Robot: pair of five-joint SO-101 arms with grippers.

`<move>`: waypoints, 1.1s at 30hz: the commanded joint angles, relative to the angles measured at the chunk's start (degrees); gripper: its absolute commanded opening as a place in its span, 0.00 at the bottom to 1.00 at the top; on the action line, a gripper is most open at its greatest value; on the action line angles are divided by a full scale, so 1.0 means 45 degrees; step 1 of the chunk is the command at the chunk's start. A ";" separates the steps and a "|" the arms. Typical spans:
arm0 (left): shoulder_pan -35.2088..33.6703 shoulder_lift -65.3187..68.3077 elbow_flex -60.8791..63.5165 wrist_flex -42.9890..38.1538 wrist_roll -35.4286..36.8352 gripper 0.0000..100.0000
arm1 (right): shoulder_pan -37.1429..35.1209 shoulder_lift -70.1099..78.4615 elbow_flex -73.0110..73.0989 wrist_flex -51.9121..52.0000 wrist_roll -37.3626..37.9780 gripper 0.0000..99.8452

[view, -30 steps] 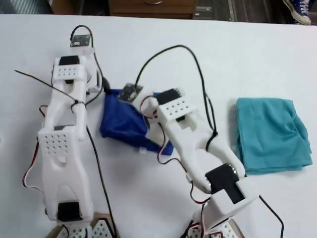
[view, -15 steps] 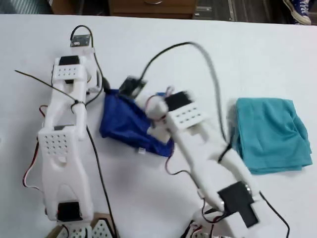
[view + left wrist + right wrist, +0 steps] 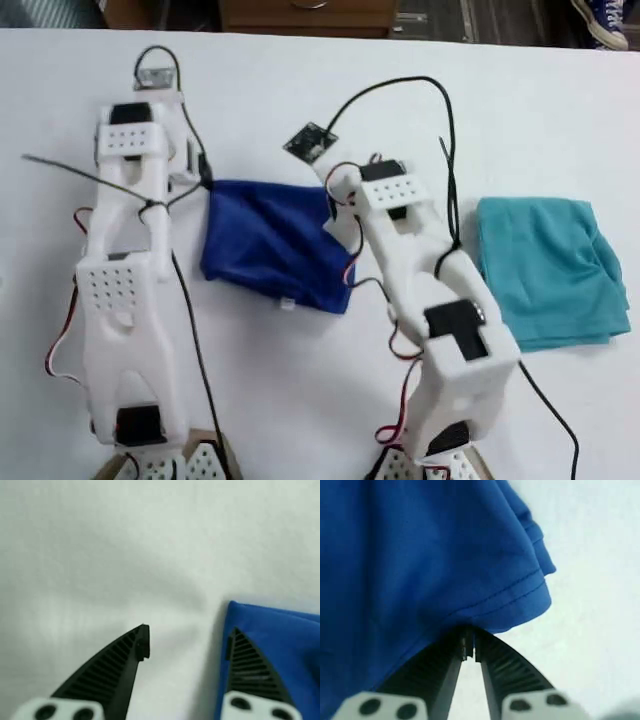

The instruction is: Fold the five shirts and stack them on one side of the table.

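A blue shirt (image 3: 270, 240) lies partly folded on the white table (image 3: 300, 90) between the two arms. My right gripper (image 3: 470, 647) is shut on that shirt's hemmed edge (image 3: 520, 590); from above it sits at the shirt's right far corner (image 3: 335, 200). My left gripper (image 3: 189, 637) is open at the shirt's left far corner (image 3: 200, 180), with one finger over the blue cloth (image 3: 280, 645) and the other finger (image 3: 135, 645) over bare table. A teal shirt (image 3: 550, 268) lies folded at the right side.
Black cables (image 3: 400, 90) loop over the table behind the right arm, and a thin dark wire (image 3: 60, 165) sticks out left of the left arm. A wooden cabinet (image 3: 310, 15) stands beyond the far edge.
My right arm has swung to the right to the blue shirt's edge, and the cloth has kept nearly the same outline. My left arm has shifted slightly toward the far side.
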 commanded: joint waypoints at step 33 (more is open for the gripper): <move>0.2794 -0.6779 1.0286 0.1758 -0.5548 0.26 | 0.0557 0.2999 -0.4747 -0.0244 -0.0059 0.02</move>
